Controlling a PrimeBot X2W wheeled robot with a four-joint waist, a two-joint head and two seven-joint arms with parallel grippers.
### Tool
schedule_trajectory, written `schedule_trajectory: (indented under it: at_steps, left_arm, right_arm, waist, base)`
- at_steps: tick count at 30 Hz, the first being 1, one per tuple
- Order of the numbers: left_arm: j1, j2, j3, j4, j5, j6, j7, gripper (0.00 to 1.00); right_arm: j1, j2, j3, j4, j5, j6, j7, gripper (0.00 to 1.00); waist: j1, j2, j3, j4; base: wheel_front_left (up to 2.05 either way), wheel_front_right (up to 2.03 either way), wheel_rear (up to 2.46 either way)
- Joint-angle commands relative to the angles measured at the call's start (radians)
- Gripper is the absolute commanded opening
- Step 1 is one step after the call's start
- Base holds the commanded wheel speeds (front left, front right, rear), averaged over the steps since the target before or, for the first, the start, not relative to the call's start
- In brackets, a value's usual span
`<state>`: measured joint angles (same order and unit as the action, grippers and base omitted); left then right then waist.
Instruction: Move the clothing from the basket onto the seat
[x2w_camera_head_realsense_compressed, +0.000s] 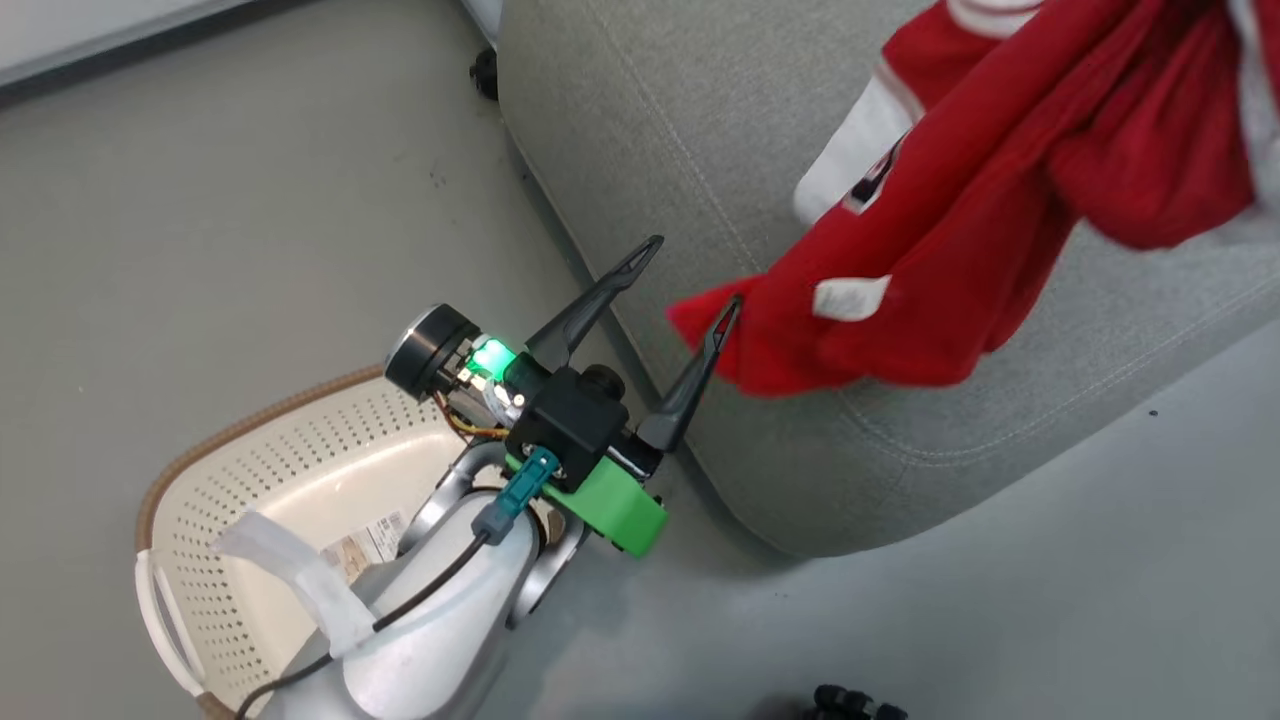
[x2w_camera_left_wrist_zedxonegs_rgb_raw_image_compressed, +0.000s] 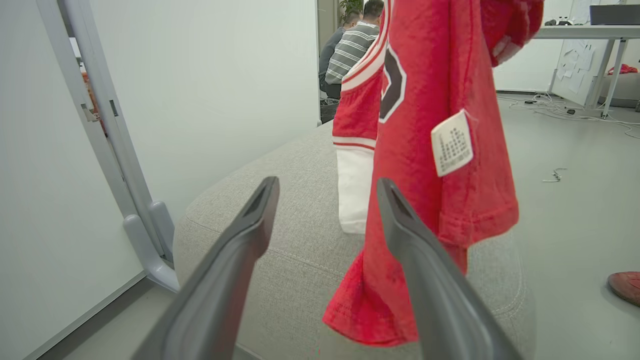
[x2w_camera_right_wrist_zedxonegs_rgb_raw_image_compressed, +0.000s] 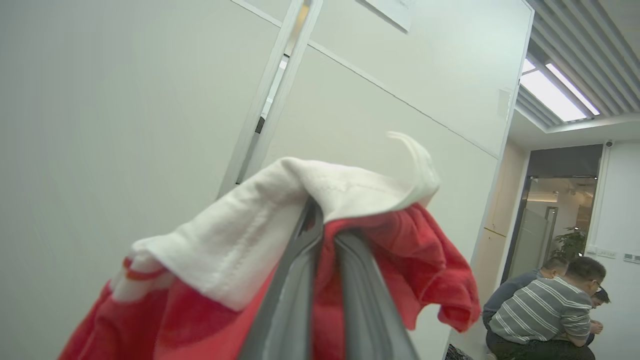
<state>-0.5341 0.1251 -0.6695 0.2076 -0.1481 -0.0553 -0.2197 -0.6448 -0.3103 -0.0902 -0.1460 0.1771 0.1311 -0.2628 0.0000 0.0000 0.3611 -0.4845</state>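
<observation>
The red jersey (x2w_camera_head_realsense_compressed: 960, 230) hangs from the upper right of the head view over the light-grey seat (x2w_camera_head_realsense_compressed: 700, 130), its lower hem dangling above the cushion. My right gripper (x2w_camera_right_wrist_zedxonegs_rgb_raw_image_compressed: 325, 235) is shut on the jersey (x2w_camera_right_wrist_zedxonegs_rgb_raw_image_compressed: 210, 250), red and white cloth draped over its fingers. My left gripper (x2w_camera_head_realsense_compressed: 695, 270) is open at the seat's left edge, one fingertip right at the dangling hem. In the left wrist view the jersey (x2w_camera_left_wrist_zedxonegs_rgb_raw_image_compressed: 430, 100) with its white label hangs in front of the open left gripper (x2w_camera_left_wrist_zedxonegs_rgb_raw_image_compressed: 325, 187) above the seat (x2w_camera_left_wrist_zedxonegs_rgb_raw_image_compressed: 280, 210). The cream basket (x2w_camera_head_realsense_compressed: 270, 480) stands on the floor at lower left, with no clothing in its visible part.
Grey floor (x2w_camera_head_realsense_compressed: 250, 200) surrounds the seat. A white partition wall with a grey frame (x2w_camera_left_wrist_zedxonegs_rgb_raw_image_compressed: 115, 140) stands close on the left of the seat. Seated people (x2w_camera_right_wrist_zedxonegs_rgb_raw_image_compressed: 545, 305) are in the background. A dark object (x2w_camera_head_realsense_compressed: 855, 702) lies on the floor at the bottom edge.
</observation>
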Motion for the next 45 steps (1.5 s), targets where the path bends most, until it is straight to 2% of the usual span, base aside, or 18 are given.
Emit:
schedule_trajectory:
  at_steps: [1, 8, 12, 22, 25, 28, 29, 30, 33, 37, 40, 45]
  left_arm:
    - [-0.03, 0.021, 0.003, -0.007, 0.014, -0.007, 0.008, 1.0]
    - [-0.082, 0.053, -0.003, -0.049, 0.04, -0.014, 0.038, 1.0]
    - [-0.097, 0.067, 0.002, -0.071, 0.046, -0.003, 0.047, 1.0]
    - [-0.094, 0.09, 0.017, -0.086, 0.033, 0.018, 0.048, 1.0]
    - [-0.085, 0.091, 0.025, -0.084, 0.025, 0.025, 0.039, 1.0]
    - [-0.069, 0.088, 0.039, -0.072, 0.008, 0.038, 0.021, 1.0]
    - [-0.062, 0.084, 0.043, -0.065, -0.001, 0.041, 0.015, 1.0]
    - [-0.056, 0.08, 0.05, -0.054, -0.011, 0.048, 0.005, 1.0]
    - [-0.027, 0.059, 0.078, -0.027, -0.047, 0.059, -0.023, 1.0]
    - [0.028, 0.027, 0.135, 0.025, -0.115, 0.075, -0.043, 1.0]
    - [0.079, -0.003, 0.213, 0.023, -0.151, 0.084, -0.046, 1.0]
    - [0.202, -0.041, 0.361, -0.004, -0.149, 0.082, -0.046, 1.0]
  right_arm:
    - [-0.058, -0.031, -0.018, 0.013, -0.002, -0.001, -0.003, 0.0]
    - [-0.269, -0.19, -0.137, 0.121, -0.039, -0.001, -0.003, 0.0]
    - [-0.273, -0.203, -0.171, 0.246, -0.045, -0.001, -0.003, 0.0]
    - [-0.162, -0.029, -0.207, 0.639, 0.01, -0.001, -0.003, 0.0]
    - [-0.135, -0.002, -0.236, 0.701, -0.004, -0.001, -0.003, 0.0]
    - [-0.115, 0.02, -0.285, 0.698, -0.037, -0.001, -0.003, 0.0]
    - [-0.103, 0.032, -0.303, 0.694, -0.045, -0.001, -0.003, 0.39]
    - [-0.086, 0.045, -0.324, 0.681, -0.062, -0.001, -0.003, 1.0]
    - [-0.031, 0.081, -0.351, 0.631, -0.103, -0.001, -0.003, 1.0]
    - [0.085, 0.131, -0.322, 0.562, -0.12, -0.001, -0.003, 1.0]
    - [0.179, 0.166, -0.245, 0.507, -0.088, -0.001, -0.003, 1.0]
    - [0.326, 0.2, -0.047, 0.421, -0.047, -0.001, -0.003, 1.0]
  waist:
    - [0.0, 0.0, 0.189, 0.084]
    - [0.0, 0.0, 0.317, 0.132]
    - [0.0, 0.0, 0.363, 0.148]
    - [0.0, 0.0, 0.379, 0.171]
    - [0.0, 0.0, 0.362, 0.179]
    - [0.0, 0.0, 0.333, 0.188]
    - [0.0, 0.0, 0.319, 0.191]
    - [0.0, 0.0, 0.3, 0.197]
    - [0.0, 0.0, 0.239, 0.212]
    - [0.0, 0.0, 0.13, 0.243]
    - [0.0, 0.0, 0.047, 0.274]
    - [0.0, 0.0, -0.09, 0.329]
  base:
    - [0.0, 0.0, 0.0]
    - [0.0, 0.0, 0.0]
    - [0.0, 0.0, 0.0]
    - [0.0, 0.0, 0.0]
    - [0.0, 0.0, 0.0]
    - [0.0, 0.0, 0.0]
    - [0.0, 0.0, 0.0]
    - [0.0, 0.0, 0.0]
    - [0.0, 0.0, 0.0]
    - [0.0, 0.0, 0.0]
    - [0.0, 0.0, 0.0]
    - [0.0, 0.0, 0.0]
